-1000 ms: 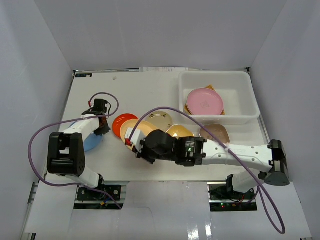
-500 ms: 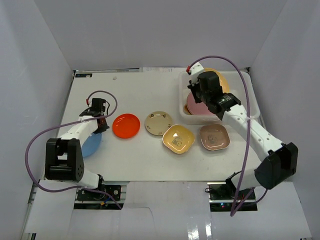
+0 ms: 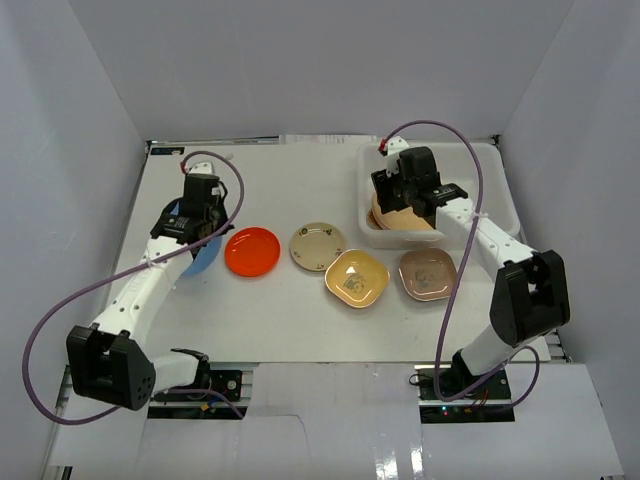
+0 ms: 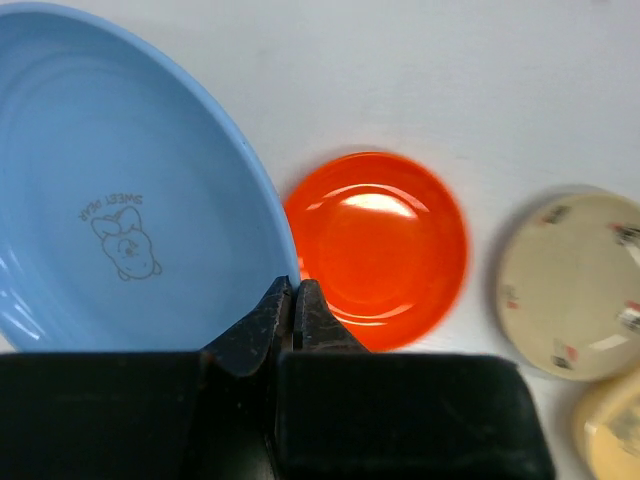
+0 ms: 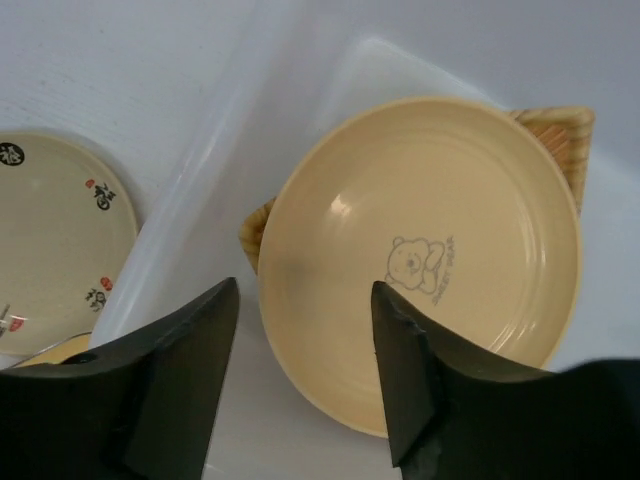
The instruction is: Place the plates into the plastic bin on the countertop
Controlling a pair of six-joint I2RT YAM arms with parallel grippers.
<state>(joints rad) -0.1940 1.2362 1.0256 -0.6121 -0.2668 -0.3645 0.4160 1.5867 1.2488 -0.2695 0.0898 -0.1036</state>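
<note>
At the left, the left gripper [image 4: 292, 302] is pinched tight on the rim of the round blue plastic plate [image 4: 120, 200], a grip only its wrist view shows; from overhead the plate [image 3: 205, 255] looks tilted, perhaps off the white countertop [image 3: 290, 180]. Right of it lie the round orange-red plate [image 3: 251, 250], the round cream plate [image 3: 318, 245], the rounded-square yellow plate [image 3: 357, 277] and the rounded-square pinkish-brown plate [image 3: 428, 274]. In the white rectangular plastic bin [image 3: 492, 152], the right gripper [image 5: 300, 370] hangs spread wide and empty above the round tan-yellow plate [image 5: 420, 250], which lies on the round pink plate on an orange-tan patterned dish [image 5: 562, 128], though overhead the wrist hides those fingers.
</note>
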